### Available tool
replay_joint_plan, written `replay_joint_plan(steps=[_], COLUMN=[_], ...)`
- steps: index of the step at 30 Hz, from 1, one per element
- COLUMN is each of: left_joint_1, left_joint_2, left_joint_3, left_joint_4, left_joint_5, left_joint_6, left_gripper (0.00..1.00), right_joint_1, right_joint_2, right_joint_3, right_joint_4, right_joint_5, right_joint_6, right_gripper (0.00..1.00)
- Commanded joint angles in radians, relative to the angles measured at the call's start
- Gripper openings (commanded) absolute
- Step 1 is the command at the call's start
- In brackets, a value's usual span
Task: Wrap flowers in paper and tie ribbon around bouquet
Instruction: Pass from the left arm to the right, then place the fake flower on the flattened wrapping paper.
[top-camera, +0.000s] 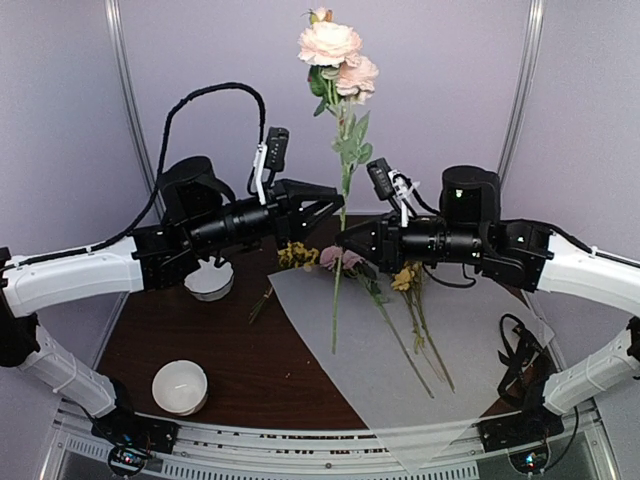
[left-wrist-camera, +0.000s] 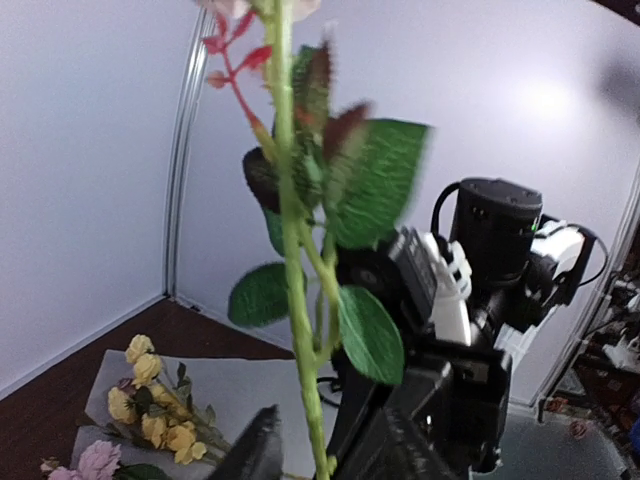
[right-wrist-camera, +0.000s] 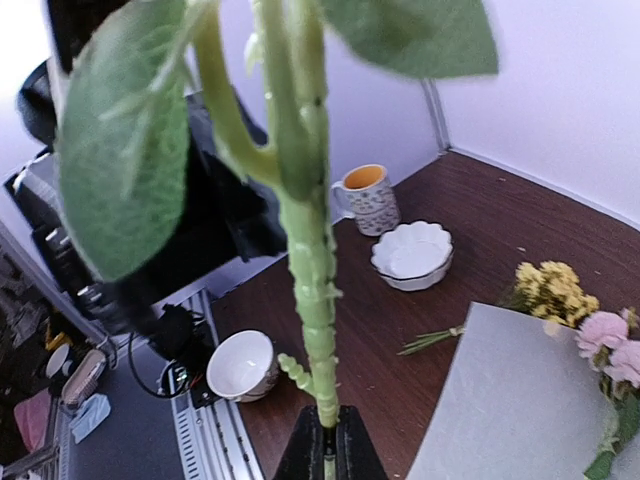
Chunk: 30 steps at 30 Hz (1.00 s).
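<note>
Right end effector (right-wrist-camera: 325, 438) clamped shut on upright flower stem (right-wrist-camera: 310, 270), held up above paper (top-camera: 480, 340). Left end effector (top-camera: 334, 203) partly open, stem between its fingers, ungripped. Other flowers (top-camera: 405, 278) lie on paper on worktop (top-camera: 250, 350).

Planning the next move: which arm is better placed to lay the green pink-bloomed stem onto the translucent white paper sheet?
Right, probably. The right gripper is clamped on the green pink-bloomed stem, and the translucent white paper sheet lies mostly on its side; the left gripper has its jaws apart around it.
</note>
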Motion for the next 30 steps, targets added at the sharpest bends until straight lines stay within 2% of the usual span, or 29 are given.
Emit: replay_joint_plan(steps=[1, 4, 7, 9, 12, 17, 21, 24, 30], left_joint_1=[0.023, 0.094, 0.205, 0.275, 0.326, 0.329, 0.328, 0.329, 0.329], left_joint_2=[-0.004, 0.025, 0.082, 0.107, 0.129, 0.244, 0.335, 0.388, 0.524], left_joint_3=[0.127, 0.200, 0.222, 0.194, 0.107, 0.064, 0.088, 0.120, 0.199], left_joint_4=[-0.354, -0.622, -0.824, -0.895, -0.903, -0.936, -0.954, -0.970, -1.004], left_joint_5=[-0.150, -0.240, -0.278, -0.265, -0.316, -0.341, -0.406, -0.460, -0.417], left_joint_6=[0.163, 0.195, 0.144, 0.110, 0.104, 0.147, 0.197, 0.243, 0.286], left_gripper=[0.57, 0.60, 0.54, 0.50, 0.50, 0.53, 0.55, 0.56, 0.54], right_joint_1=[-0.102, -0.196, -0.316, -0.372, -0.420, -0.458, -0.466, -0.465, -0.464], right_joint_2=[-0.065, -0.057, -0.038, -0.007, 0.046, 0.160, 0.243, 0.243, 0.193], right_joint_3=[0.014, 0.021, -0.045, -0.077, -0.105, -0.120, -0.110, -0.118, -0.150], right_joint_4=[-0.208, -0.454, -0.584, -0.644, -0.660, -0.630, -0.648, -0.647, -0.638], right_joint_5=[0.144, 0.219, 0.228, 0.228, 0.235, 0.276, 0.303, 0.290, 0.276], right_joint_6=[0.054, 0.091, 0.117, 0.110, 0.098, 0.085, 0.077, 0.079, 0.092], right_gripper=[0.00, 0.00, 0.00, 0.00, 0.00, 0.00, 0.11, 0.18, 0.27])
